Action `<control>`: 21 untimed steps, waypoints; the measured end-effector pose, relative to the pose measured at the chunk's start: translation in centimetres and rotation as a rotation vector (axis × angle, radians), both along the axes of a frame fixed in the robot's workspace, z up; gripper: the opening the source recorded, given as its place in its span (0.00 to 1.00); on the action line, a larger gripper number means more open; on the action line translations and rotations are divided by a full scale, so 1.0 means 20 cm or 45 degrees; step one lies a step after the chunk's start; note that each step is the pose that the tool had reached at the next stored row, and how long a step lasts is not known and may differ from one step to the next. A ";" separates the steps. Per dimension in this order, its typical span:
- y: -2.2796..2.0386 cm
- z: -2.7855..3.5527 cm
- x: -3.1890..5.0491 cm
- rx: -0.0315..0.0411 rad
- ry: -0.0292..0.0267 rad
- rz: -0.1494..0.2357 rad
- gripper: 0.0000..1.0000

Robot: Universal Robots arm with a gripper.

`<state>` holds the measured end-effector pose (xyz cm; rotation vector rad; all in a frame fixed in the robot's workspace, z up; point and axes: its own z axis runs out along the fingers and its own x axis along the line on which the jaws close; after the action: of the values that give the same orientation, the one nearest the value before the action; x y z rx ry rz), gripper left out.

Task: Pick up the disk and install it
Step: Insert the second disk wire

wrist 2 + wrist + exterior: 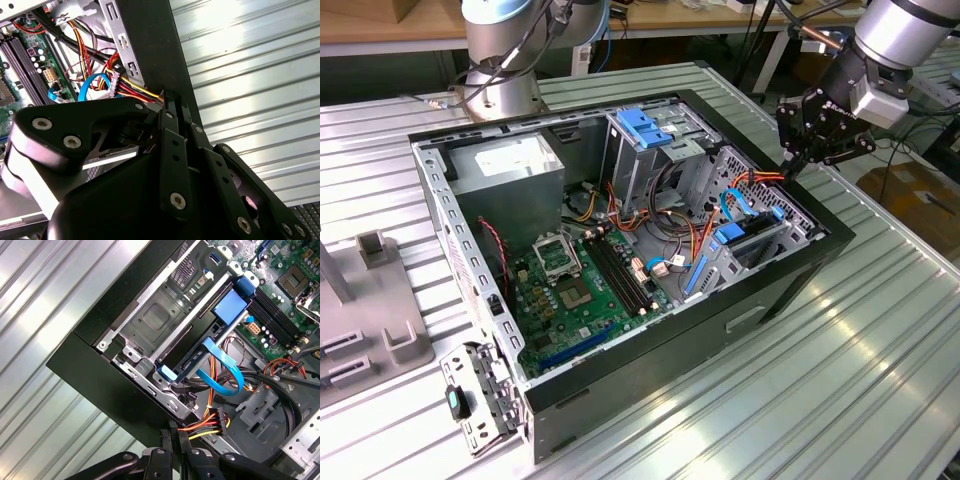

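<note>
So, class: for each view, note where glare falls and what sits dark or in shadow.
Exterior view: bright glare streaks on the ribbed metal table at the exterior view's right, and the grey power-supply box top is washed out. Second wrist view: the table ribs glare white, while the black gripper is dark in the foreground. First wrist view: glare on the table; the black case wall stays dark.

No legible print from my station: the power supply's white sticker [510, 155] reads blank.
</note>
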<state>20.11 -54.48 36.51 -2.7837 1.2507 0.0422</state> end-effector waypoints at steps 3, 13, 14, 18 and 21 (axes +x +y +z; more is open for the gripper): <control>0.000 0.003 0.000 0.0009 0.0001 0.000 0.17; 0.000 0.085 0.000 0.0000 0.0000 0.000 0.17; 0.000 0.094 0.000 0.0002 0.0000 0.000 0.17; 0.000 0.117 0.000 0.0001 -0.0001 0.000 0.17; 0.000 0.119 -0.004 -0.0001 -0.0003 0.000 0.17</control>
<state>20.03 -54.47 38.88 -2.7837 1.2506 0.0419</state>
